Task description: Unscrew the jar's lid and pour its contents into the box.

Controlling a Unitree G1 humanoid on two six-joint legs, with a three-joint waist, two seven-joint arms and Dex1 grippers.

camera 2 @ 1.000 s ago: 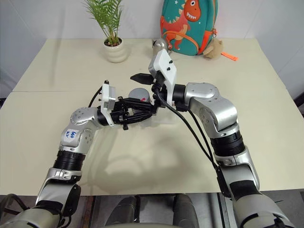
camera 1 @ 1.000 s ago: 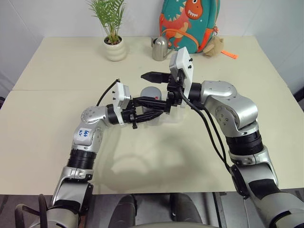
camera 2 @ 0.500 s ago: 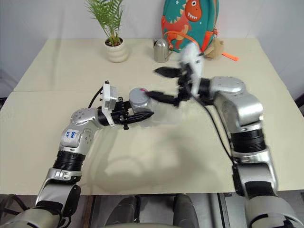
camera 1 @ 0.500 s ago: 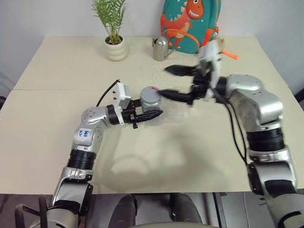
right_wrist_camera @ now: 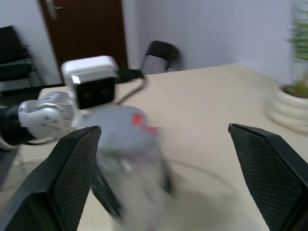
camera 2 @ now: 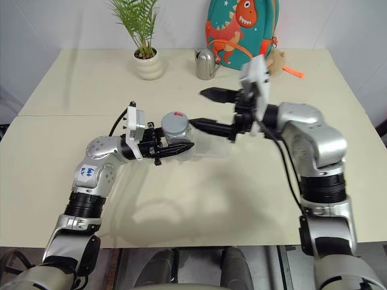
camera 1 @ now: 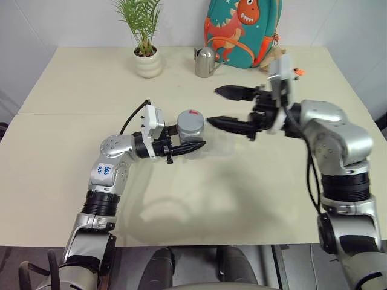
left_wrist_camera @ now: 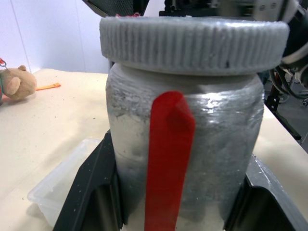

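The right gripper (camera 1: 228,107) has backed off, jaws wide; left gripper (camera 1: 192,138) clamps the silvery-grey cylindrical jar (camera 1: 191,126) — ribbed grey lid (left_wrist_camera: 193,42) seemingly still on, needing regrasping.

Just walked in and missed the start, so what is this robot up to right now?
It is working on opening a jar. The left gripper is shut on the jar, holding it upright above the table, beside the clear box. The lid is on the jar. The right gripper is open and beside the jar, not touching the lid. Nothing has been poured yet.
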